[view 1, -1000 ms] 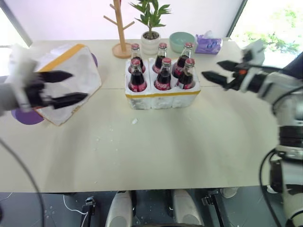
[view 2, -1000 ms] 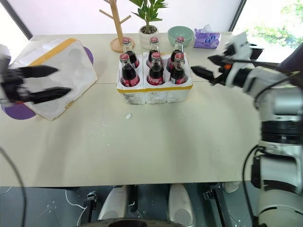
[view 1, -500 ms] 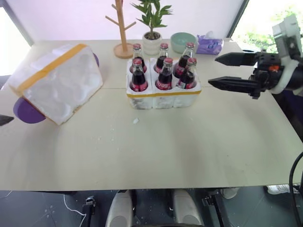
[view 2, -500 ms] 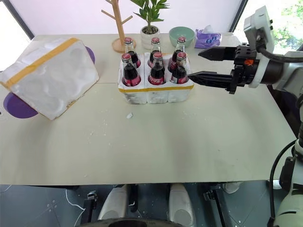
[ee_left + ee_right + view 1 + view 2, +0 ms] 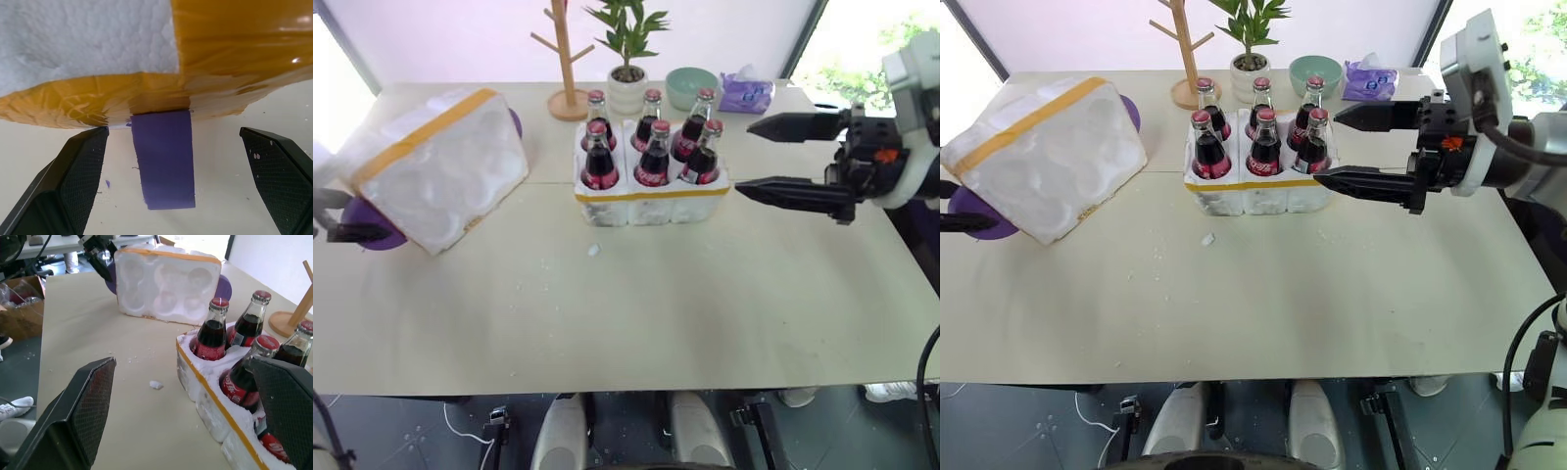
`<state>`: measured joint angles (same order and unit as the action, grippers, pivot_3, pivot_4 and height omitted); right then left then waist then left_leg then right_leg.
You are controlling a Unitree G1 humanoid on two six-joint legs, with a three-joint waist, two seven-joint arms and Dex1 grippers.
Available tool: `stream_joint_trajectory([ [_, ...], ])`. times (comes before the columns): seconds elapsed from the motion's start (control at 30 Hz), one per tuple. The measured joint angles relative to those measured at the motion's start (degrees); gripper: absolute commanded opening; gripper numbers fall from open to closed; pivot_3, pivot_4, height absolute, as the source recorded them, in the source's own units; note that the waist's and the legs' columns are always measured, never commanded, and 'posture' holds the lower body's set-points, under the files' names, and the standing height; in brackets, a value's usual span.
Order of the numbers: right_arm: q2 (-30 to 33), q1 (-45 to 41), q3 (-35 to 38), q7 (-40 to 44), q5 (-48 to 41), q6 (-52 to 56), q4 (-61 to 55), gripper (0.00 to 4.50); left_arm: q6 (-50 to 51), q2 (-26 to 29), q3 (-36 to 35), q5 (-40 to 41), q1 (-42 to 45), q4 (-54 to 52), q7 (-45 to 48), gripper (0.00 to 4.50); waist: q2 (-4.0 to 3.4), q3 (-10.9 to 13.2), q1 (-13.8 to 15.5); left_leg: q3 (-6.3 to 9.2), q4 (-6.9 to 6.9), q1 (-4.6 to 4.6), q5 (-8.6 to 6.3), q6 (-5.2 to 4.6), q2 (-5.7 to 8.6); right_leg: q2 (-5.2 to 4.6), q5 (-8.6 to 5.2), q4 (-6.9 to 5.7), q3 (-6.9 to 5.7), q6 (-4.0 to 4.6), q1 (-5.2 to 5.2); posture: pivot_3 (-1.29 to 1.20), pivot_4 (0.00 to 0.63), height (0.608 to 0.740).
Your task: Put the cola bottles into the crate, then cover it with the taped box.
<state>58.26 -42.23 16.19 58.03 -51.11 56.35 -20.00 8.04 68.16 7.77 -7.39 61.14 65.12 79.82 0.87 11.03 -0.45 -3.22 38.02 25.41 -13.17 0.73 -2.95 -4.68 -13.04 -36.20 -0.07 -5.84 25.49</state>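
On the near, bare part of the pale beige table [image 5: 636, 313] lies a small white foam crumb [image 5: 593, 251], a little in front of the crate.

Further back, in the middle, stands the low white styrofoam crate [image 5: 651, 201] with a yellow tape band round its rim. All six small glass cola bottles [image 5: 653, 157] with red caps sit upright in its wells, in two rows of three.

To its right, the right gripper [image 5: 769, 160] hovers above the table with its two black fingers spread wide, holding nothing; the lower fingertip is just beside the crate's right end.

On the left, the large white styrofoam taped box [image 5: 435, 166] with a wide yellow band rests on the table with a rounded purple tab sticking out at each end, its moulded hollow side facing the crate. The left gripper [image 5: 171, 181] sits at the box's outer edge, fingers wide apart and empty, close beside the taped rim and a purple tab.

At the far edge stand a wooden peg tree [image 5: 566, 59], a potted green plant in a white pot [image 5: 626, 59], a pale green bowl [image 5: 690, 86] and a purple tissue pack [image 5: 745, 92].
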Motion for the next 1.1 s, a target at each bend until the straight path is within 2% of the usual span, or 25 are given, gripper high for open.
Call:
stream_joint_trajectory([
  [0.13, 0.5, 2.4, 0.8, -1.0, -1.1, 0.2, -1.4, 4.5, -1.3, -1.8, 0.1, -1.1, 1.9, 3.0, -0.3, 3.31, 0.05, 0.0, -0.1, 0.03, 0.03, 0.02, 0.0, 0.0, 0.0, -0.01, 0.0, 0.0, 0.0, 0.0, -0.02, 0.0, 0.15, 0.74],
  [0.27, 1.5, 3.7, 1.0, -1.1, -1.6, 0.2, -1.6, 4.5, -2.0, -2.5, 0.1, -2.0, 2.8, 4.3, 0.0, 1.17, 0.05, 0.0, -0.2, 0.04, 0.03, 0.01, 0.0, 0.0, 0.0, 0.0, 0.0, -0.01, 0.0, 0.0, -0.02, 0.0, 0.15, 0.74],
  [0.33, 1.7, 3.9, 1.1, -1.1, -1.8, 0.1, -1.6, 4.5, -2.2, -2.9, 0.1, -2.2, 3.2, 4.6, -0.1, 0.4, 0.05, 0.0, -0.2, 0.05, 0.04, 0.01, 0.0, 0.0, 0.0, 0.0, 0.0, -0.01, 0.0, 0.0, -0.02, 0.0, 0.15, 0.74],
  [0.6, 1.7, 4.3, 1.0, -1.2, -0.9, -1.9, -1.3, 4.5, -4.4, -2.9, 0.2, -3.3, 3.7, 4.6, -2.2, 0.4, 0.05, 0.0, -0.2, 0.05, 0.04, 0.01, 0.0, -0.01, 0.0, 0.0, 0.0, -0.02, 0.0, -0.01, -0.02, 0.0, 0.15, 0.74],
  [0.8, 2.2, 5.8, 1.0, -1.4, -0.2, -2.0, -0.4, 4.5, -11.3, -3.3, -2.4, -2.9, 3.7, 2.4, -11.4, 0.4, 0.09, 0.0, 0.0, 0.07, 0.09, 0.03, 0.0, -0.01, 0.0, 0.0, 0.01, -0.03, 0.0, -0.02, -0.04, 0.0, 0.15, 0.74],
  [0.93, 2.1, 5.8, 1.0, -3.0, 0.4, -2.1, 0.5, 4.5, -18.8, -6.4, -6.0, -0.7, 3.8, -5.2, -18.9, 0.4, 0.12, 0.0, 0.4, 0.07, 0.16, 0.03, 0.0, -0.01, 0.01, -0.02, 0.03, -0.03, 0.01, -0.05, -0.09, 0.0, 0.15, 0.74],
  [1.1, 1.5, 7.0, 0.9, -4.3, 0.4, -2.1, 0.2, 4.5, -24.8, -13.9, -7.7, 0.5, 4.5, -16.9, -28.9, 0.4, 0.12, 0.0, 1.1, 0.08, 0.19, 0.03, 0.01, -0.01, 0.02, 0.0, 0.13, -0.05, 0.02, -0.21, -0.11, 0.0, 0.15, 0.74],
])
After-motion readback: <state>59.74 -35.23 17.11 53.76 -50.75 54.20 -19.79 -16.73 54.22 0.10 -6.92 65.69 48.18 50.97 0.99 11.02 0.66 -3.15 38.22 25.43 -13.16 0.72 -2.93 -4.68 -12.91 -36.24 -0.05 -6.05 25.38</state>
